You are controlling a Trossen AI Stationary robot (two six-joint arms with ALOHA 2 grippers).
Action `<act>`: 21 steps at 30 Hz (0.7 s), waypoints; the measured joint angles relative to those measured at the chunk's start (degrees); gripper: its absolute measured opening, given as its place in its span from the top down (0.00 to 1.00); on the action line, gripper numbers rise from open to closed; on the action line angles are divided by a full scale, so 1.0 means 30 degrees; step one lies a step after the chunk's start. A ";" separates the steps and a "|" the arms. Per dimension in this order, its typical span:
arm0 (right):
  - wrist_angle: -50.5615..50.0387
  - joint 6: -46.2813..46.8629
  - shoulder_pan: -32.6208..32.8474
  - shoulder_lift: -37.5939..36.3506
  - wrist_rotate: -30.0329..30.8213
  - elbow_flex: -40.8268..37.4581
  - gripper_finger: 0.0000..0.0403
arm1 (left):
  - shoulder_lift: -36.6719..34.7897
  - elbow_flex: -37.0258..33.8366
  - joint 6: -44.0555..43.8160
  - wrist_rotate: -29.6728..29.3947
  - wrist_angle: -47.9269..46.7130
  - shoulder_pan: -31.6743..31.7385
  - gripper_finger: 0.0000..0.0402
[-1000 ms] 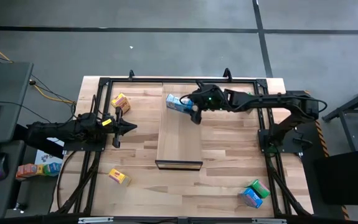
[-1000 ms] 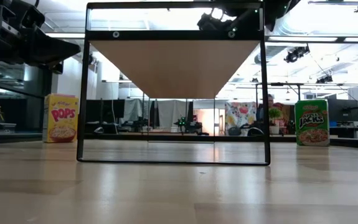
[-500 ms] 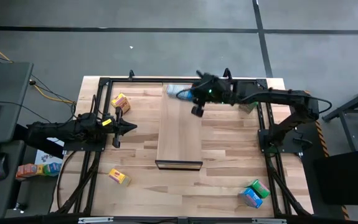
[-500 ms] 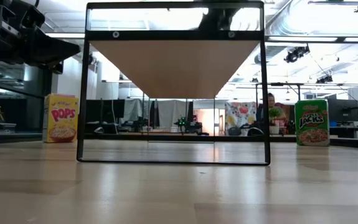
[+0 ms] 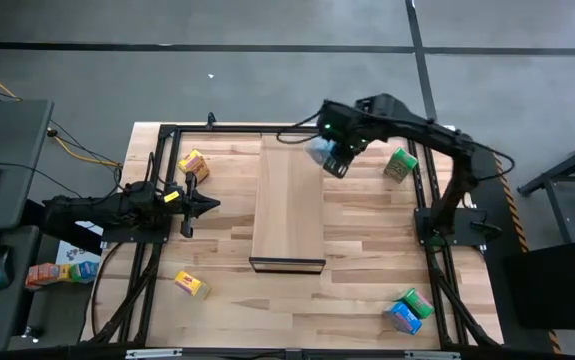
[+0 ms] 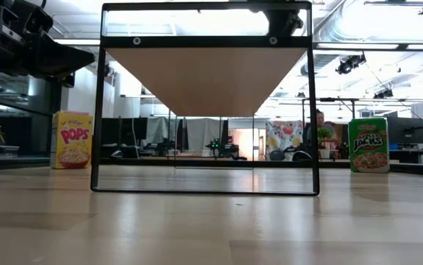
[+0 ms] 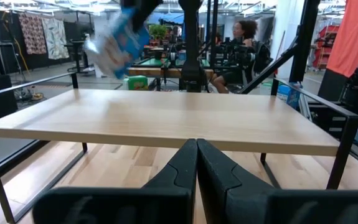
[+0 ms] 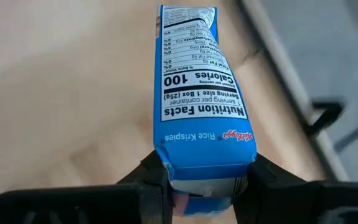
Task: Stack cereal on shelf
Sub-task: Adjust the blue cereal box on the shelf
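Observation:
My right gripper [image 5: 335,160] is shut on a blue cereal box [image 8: 203,93] and holds it in the air over the shelf's far right corner. From the left wrist view the box [image 7: 116,40] shows tilted above the board. The shelf [image 5: 289,205], a pale board on a dark frame, stands mid-table. Yellow boxes lie at the far left [image 5: 193,164] and near left [image 5: 192,285]. One green box [image 5: 400,164] lies at the far right. Another green box [image 5: 414,300] and a blue box [image 5: 402,318] lie near right. My left gripper [image 5: 207,205] waits shut, left of the shelf. My right gripper pinches the blue box between its two fingers [image 8: 157,180], one on each face beside the nutrition panel [image 8: 207,158], near the box's end closest to the wrist. The fingers come from above, slanting down. The box is lifted clear of the shelf, tilted.
In the low view the shelf's dark frame [image 6: 97,110] spans the middle, with a yellow box [image 6: 73,140] standing to its left and a green box [image 6: 368,145] to its right. Black rails [image 5: 157,180] border the table's left and right sides. A person sits beyond the table [image 7: 244,37].
My right gripper has shut on the blue box that lay at the far end of the shelf. It has lifted the box clear of the board and carried it toward the table's right edge, tipping it on the way.

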 joint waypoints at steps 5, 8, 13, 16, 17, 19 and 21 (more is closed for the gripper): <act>0.0045 -0.0441 0.0381 0.0956 -0.1085 0.1505 0.78 | 0.0000 0.0000 0.0000 0.0003 0.0000 0.0003 0.99; -0.0017 -0.0160 0.0461 0.1252 -0.1163 0.2145 0.78 | 0.0000 0.0000 0.0000 -0.0004 0.0003 0.0003 0.99; -0.0078 0.0079 0.0467 0.1209 -0.1701 0.2366 0.78 | 0.0000 0.0000 0.0000 -0.0004 -0.0007 0.0003 0.99; -0.0061 0.0458 0.0467 0.1229 -0.1911 0.1908 0.78 | 0.0000 0.0000 0.0000 0.0003 -0.0007 0.0000 0.99; -0.0054 0.0493 0.0467 0.1236 -0.2255 0.1700 0.78 | 0.0000 0.0000 0.0000 -0.0004 0.0000 0.0001 0.99; -0.0069 0.0496 0.0467 0.1278 -0.2935 0.1298 0.78 | 0.0000 0.0000 0.0000 -0.0002 0.0000 -0.0004 0.99; -0.0072 0.0453 0.0467 0.1297 -0.3310 0.1019 0.78 | 0.0000 0.0000 0.0000 -0.0004 0.0000 -0.0004 0.99</act>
